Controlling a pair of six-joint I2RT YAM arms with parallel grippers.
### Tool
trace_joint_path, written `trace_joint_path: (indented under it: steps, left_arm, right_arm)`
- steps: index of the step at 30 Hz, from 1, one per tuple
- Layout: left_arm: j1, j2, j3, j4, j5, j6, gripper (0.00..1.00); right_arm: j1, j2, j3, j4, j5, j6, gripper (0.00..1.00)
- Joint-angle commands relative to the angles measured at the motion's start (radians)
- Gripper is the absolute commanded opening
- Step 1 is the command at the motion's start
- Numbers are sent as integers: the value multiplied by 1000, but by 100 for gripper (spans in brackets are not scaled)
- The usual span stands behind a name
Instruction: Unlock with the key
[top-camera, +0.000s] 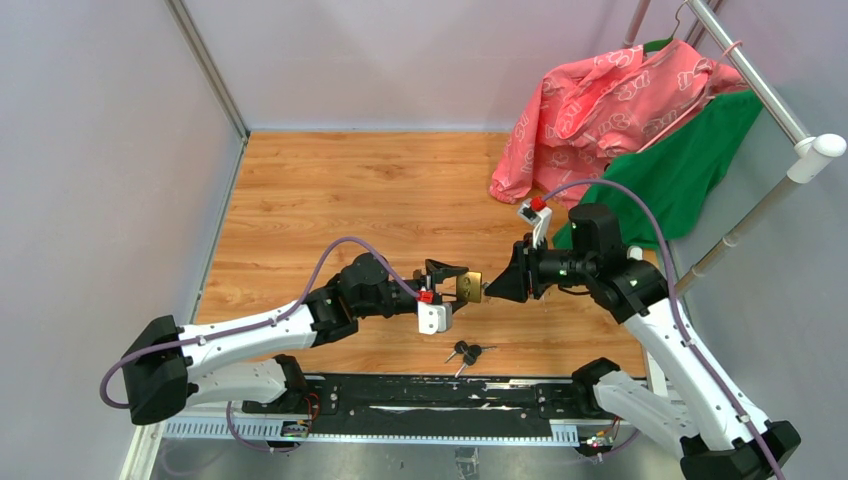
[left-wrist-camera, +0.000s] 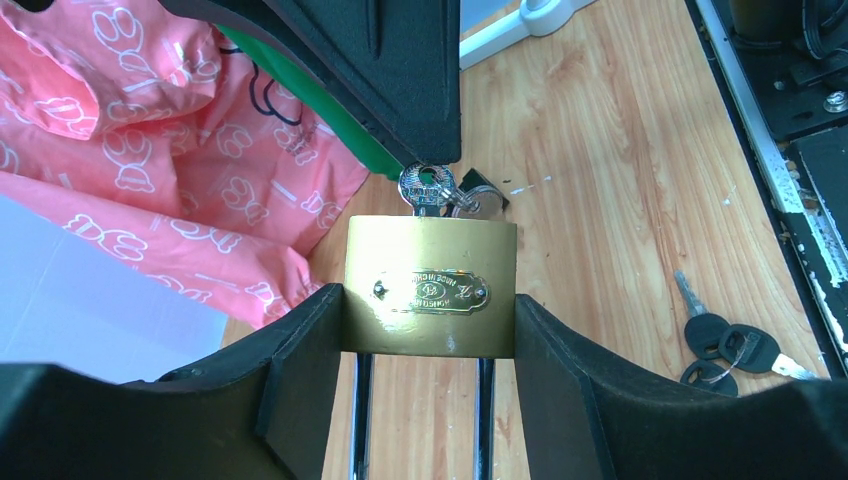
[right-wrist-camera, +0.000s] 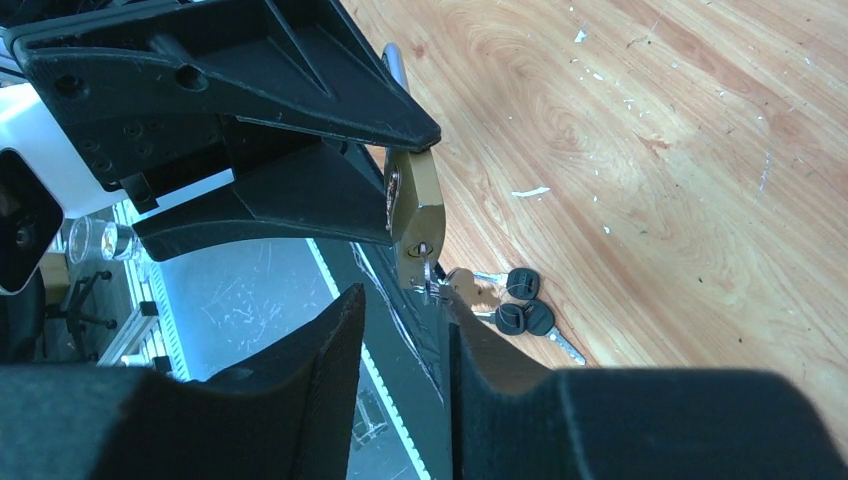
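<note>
While left claw (left-wrist-camera: 430, 325) clamps brass padlock (left-wrist-camera: 430, 262) by its side faces, lock sits mid-frame in left wrist view, held above table (top-camera: 370, 190), shackle bars running down-frame. Key (left-wrist-camera: 426, 187) seated in keyhole at top edge of lock body. Right claw (right-wrist-camera: 405, 325) at bottom of right wrist view, jaws parted, not pinching; key head just beside one finger. Spare key bunch (top-camera: 466, 352) lies on table, lower centre of top view, just below lock.
</note>
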Motion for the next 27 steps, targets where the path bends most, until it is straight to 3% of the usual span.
trace_joint_path:
  steps: [1, 21, 27]
  left_arm:
    - [-2, -30, 19, 73, 17, 16, 0]
    - [-3, -29, 25, 73, 29, 7, 0]
    - [-3, -25, 26, 74, 29, 7, 0]
  right_arm:
    - [0, 3, 6, 7, -35, -8, 33]
    - [0, 17, -23, 37, -37, 20, 14]
    - [1, 12, -40, 21, -35, 14, 0]
